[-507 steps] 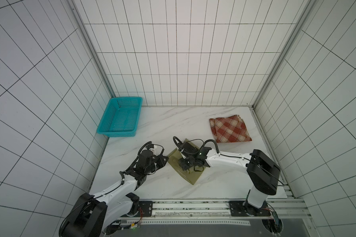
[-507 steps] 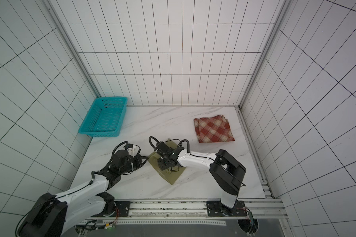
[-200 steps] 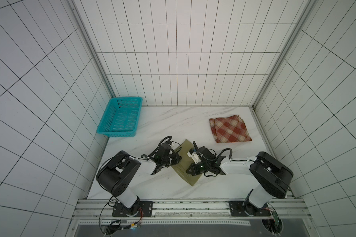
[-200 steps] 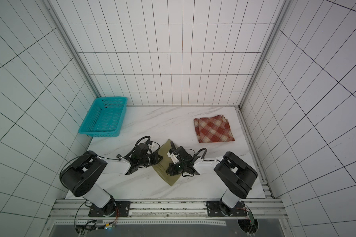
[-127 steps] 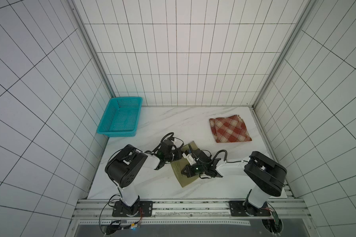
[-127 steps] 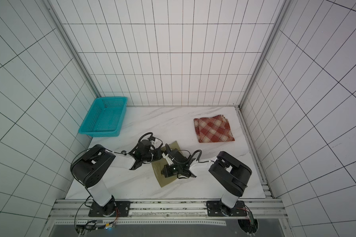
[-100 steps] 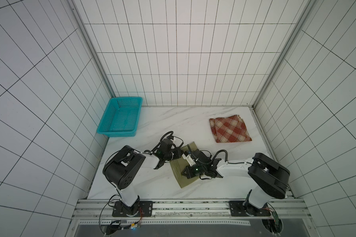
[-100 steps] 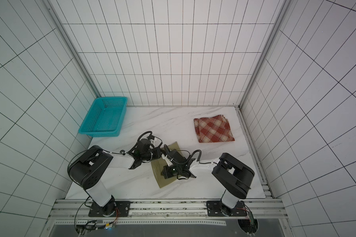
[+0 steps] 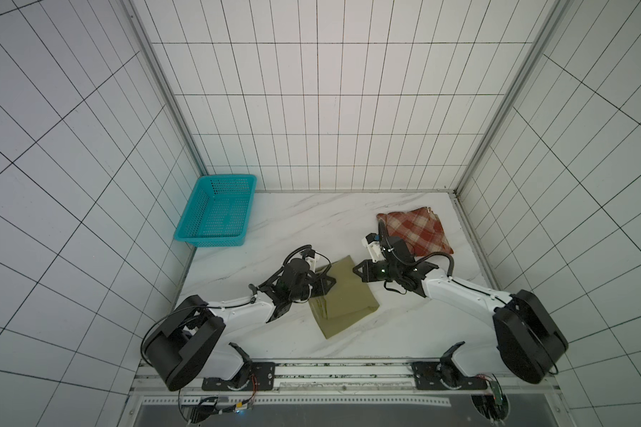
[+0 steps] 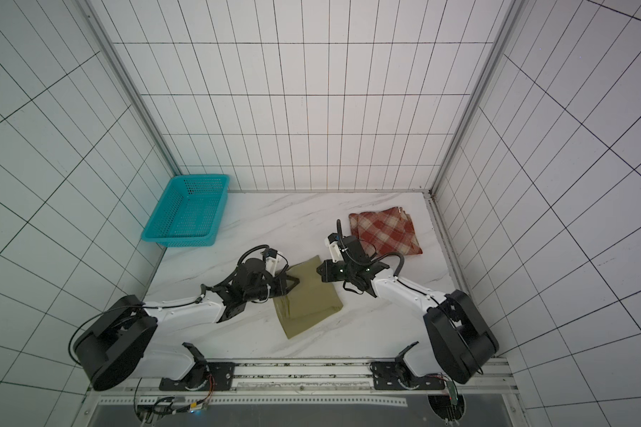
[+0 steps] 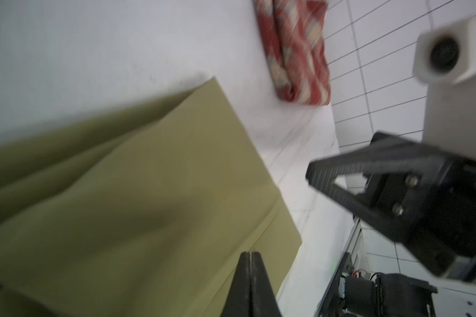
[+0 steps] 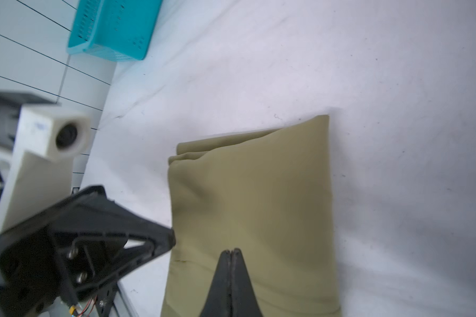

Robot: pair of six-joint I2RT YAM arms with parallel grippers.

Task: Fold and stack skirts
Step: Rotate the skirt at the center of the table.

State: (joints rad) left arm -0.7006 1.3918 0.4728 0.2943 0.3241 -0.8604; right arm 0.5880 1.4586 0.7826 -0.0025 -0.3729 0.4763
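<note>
Basket in the table's back left corner, plaid skirt back right, plain skirt front centre, well apart from both, left gripper over its left edge, right gripper over its back right edge.

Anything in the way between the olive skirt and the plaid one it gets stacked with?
No loose object lies on the table between the olive skirt and the plaid skirt. Only the right arm's wrist hangs over that stretch, its shut right gripper by the olive skirt's edge.
</note>
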